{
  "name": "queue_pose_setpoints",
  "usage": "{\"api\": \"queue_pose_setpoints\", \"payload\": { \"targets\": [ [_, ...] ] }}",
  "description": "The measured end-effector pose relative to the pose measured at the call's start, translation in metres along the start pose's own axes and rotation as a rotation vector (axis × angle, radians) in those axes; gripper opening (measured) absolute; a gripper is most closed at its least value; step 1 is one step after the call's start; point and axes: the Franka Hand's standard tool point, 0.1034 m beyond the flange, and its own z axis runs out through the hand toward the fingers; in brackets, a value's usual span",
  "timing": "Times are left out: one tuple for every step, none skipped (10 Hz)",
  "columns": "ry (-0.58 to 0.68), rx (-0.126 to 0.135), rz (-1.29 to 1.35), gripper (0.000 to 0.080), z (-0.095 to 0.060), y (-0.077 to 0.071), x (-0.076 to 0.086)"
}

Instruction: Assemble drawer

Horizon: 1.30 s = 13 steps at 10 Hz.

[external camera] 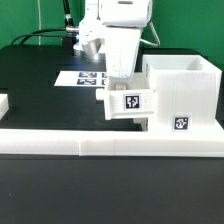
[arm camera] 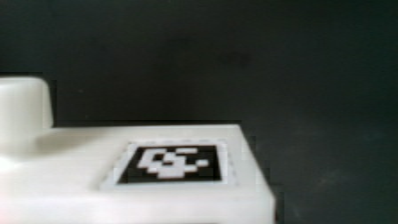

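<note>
A small white box tray (external camera: 128,103) with a black-and-white tag on its front is held just off the black table, against the open side of the tall white casing (external camera: 182,92) at the exterior view's right. My gripper (external camera: 119,86) comes down onto the tray's top and is shut on it; the fingertips are hidden behind the tray. In the wrist view the tray (arm camera: 169,190) fills the near part of the picture, its tag (arm camera: 175,163) facing the camera and a raised white part (arm camera: 22,100) beside it. The casing carries its own tag (external camera: 181,125).
The long low white rail (external camera: 100,141) runs across the middle of the table. The marker board (external camera: 84,77) lies flat behind the gripper. Another white part (external camera: 3,104) shows at the exterior view's left edge. Black cables hang behind the arm.
</note>
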Motion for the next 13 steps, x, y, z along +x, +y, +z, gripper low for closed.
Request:
{"api": "queue_pose_setpoints", "payload": {
  "targets": [
    [-0.004, 0.008, 0.0, 0.0278, -0.003, 0.003, 0.002],
    [-0.006, 0.002, -0.005, 0.0278, -0.013, 0.014, 0.007],
    [-0.005, -0.007, -0.004, 0.0461, -0.016, 0.018, 0.007],
    [-0.008, -0.006, -0.003, 0.0581, -0.019, 0.021, 0.007],
    [-0.014, 0.0, -0.002, 0.0581, -0.024, 0.024, 0.006],
    [-0.022, -0.003, -0.005, 0.0635, -0.035, 0.029, 0.003],
    [-0.035, 0.001, -0.014, 0.0645, -0.047, 0.029, -0.008],
    [-0.044, 0.006, -0.04, 0.0645, -0.056, 0.025, -0.021],
    [-0.054, 0.014, -0.073, 0.0649, -0.062, 0.018, -0.039],
    [-0.06, 0.019, -0.091, 0.0649, -0.067, 0.011, -0.054],
    [-0.059, 0.02, -0.087, 0.0649, -0.067, 0.01, -0.056],
    [-0.058, 0.022, -0.09, 0.0649, -0.066, 0.01, -0.056],
    [-0.046, 0.025, -0.096, 0.0649, -0.065, 0.01, -0.061]
  ]
}}
